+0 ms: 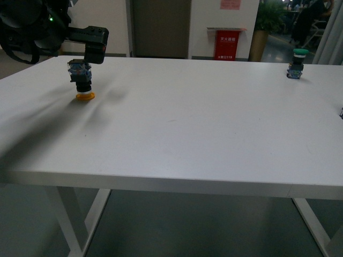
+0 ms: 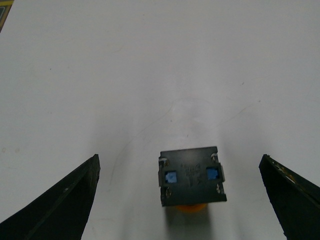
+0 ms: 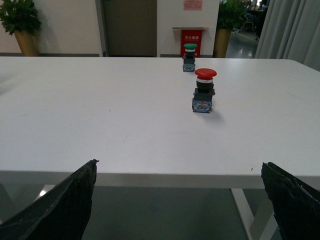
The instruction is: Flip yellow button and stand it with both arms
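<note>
Far-left part of the surface [image 1: 203,123]: yellow button [image 1: 81,81], upside down. Rests on its round cap, blocky end up, so long axis straight up & down. Looks steady, not tipped.

Straight above it: L claw [image 2: 179,159], released. In the L wrist view, fingers [image 2: 65,200] spread wide, one each side of the button, both well apart from it, no touch. Seen from the top there: dark square body w/ two blue bits, a bit of orange cap peeking out under it.

R claw [image 3: 178,164]: also released, nothing btwn its fingers. Looks across the surface at a red button [image 3: 204,90] & a green button [image 3: 189,51], not the yellow one. Not seen in the front view, so prob. far from the yellow button.

So, nearer by a lot: L arm [image 1: 80,35]. Next move, as a guess: drop a little & squeeze the blocky body from both sides, lift, then turn it over w/ help from R arm to get the cap on top. Must close evenly, or could knock it off its cap & send it rolling.
</note>
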